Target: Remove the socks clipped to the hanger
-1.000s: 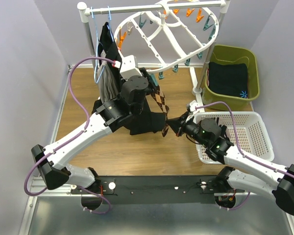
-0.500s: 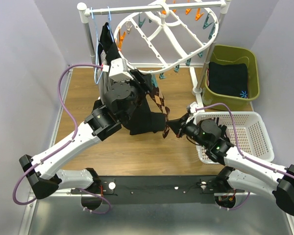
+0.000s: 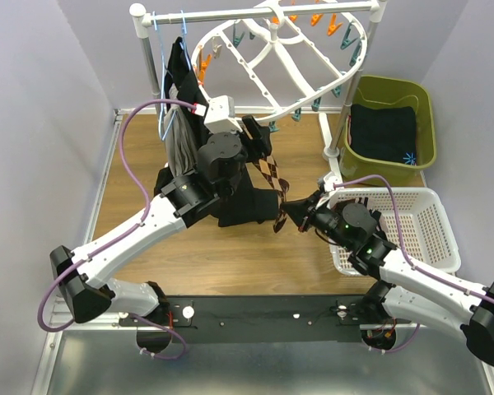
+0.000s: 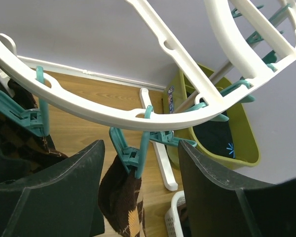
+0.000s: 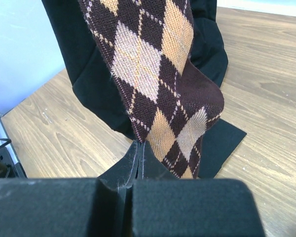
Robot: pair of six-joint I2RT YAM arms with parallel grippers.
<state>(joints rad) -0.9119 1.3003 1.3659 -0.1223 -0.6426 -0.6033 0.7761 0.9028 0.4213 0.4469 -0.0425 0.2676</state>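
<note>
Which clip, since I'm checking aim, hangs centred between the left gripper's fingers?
The teal clip pinching the brown diamond sock, inside the open left gripper; the empty clip beside it lies sideways, off-centre.

No legible text; sticker (image 4: pixel 171 100) on green bin (image 4: pixel 227 159) too blurred

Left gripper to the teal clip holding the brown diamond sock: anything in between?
Nothing visible. The teal plastic clip pinching the brown diamond-patterned sock hangs unobstructed ahead of the open left gripper, under the white plastic drying frame.
</note>
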